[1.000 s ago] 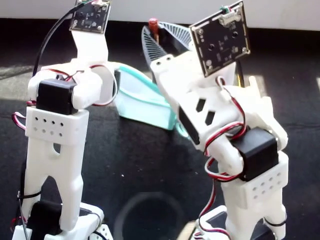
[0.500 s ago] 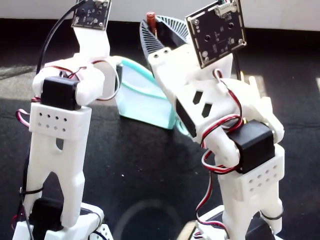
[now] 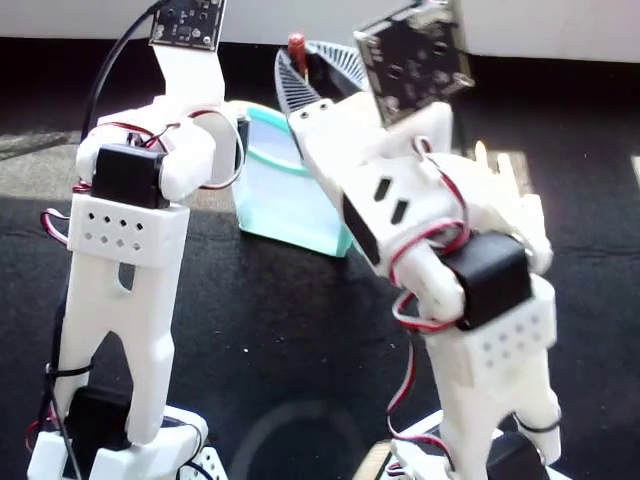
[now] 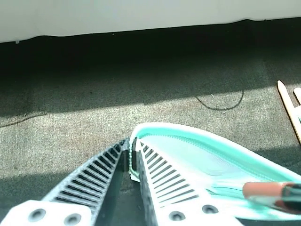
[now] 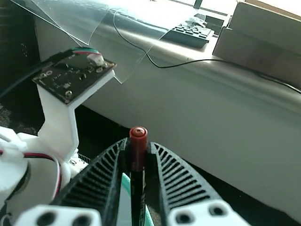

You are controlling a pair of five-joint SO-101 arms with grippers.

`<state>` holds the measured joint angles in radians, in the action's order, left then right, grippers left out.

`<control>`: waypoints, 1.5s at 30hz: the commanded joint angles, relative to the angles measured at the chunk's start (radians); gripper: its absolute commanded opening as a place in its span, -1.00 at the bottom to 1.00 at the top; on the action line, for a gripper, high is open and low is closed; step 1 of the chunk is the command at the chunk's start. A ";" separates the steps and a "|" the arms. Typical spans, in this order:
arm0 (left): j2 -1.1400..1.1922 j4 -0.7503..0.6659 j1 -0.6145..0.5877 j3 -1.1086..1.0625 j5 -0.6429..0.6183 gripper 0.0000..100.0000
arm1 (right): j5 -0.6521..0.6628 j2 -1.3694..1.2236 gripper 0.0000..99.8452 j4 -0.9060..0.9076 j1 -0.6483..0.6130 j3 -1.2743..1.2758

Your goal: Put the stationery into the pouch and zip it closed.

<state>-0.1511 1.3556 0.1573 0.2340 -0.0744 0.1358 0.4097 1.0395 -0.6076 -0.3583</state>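
The table [image 4: 70, 127] is covered in dark grey felt. A mint-green pouch [image 3: 290, 195] rests on it. Two pale wooden sticks [image 4: 288, 106] lie apart from the pouch.

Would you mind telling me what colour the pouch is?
The pouch is a light mint green, verging on turquoise; the left wrist view shows it best.

High view close behind both arms [image 3: 120, 250], looking down, left wrist view low along the left gripper [image 4: 130, 143] onto the pouch [image 4: 202, 155] rim, right wrist view angled up at the wall [image 5: 225, 141], all sharing the pen [image 5: 138, 136].
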 commanded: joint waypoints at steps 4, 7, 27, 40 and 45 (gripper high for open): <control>0.024 -0.066 0.002 -0.007 -0.006 -0.97 | 0.005 -0.033 -0.99 -0.016 -0.004 0.096; 0.024 -0.080 0.002 -0.007 -0.008 -0.97 | 0.005 -0.058 -0.99 -0.016 0.018 0.154; 0.031 -0.107 0.041 0.025 -0.005 -0.97 | -0.164 -0.110 -0.60 0.263 0.097 -0.234; 0.031 -0.101 0.047 0.022 -0.005 -0.97 | -0.158 -0.117 -0.83 0.087 0.699 0.229; 0.031 -0.101 0.047 0.019 -0.005 -0.97 | -0.158 -0.139 -0.61 -0.262 0.763 0.615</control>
<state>-0.1281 1.2513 0.1711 0.2631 -0.0744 -0.0161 0.2839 0.9674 0.1289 0.0760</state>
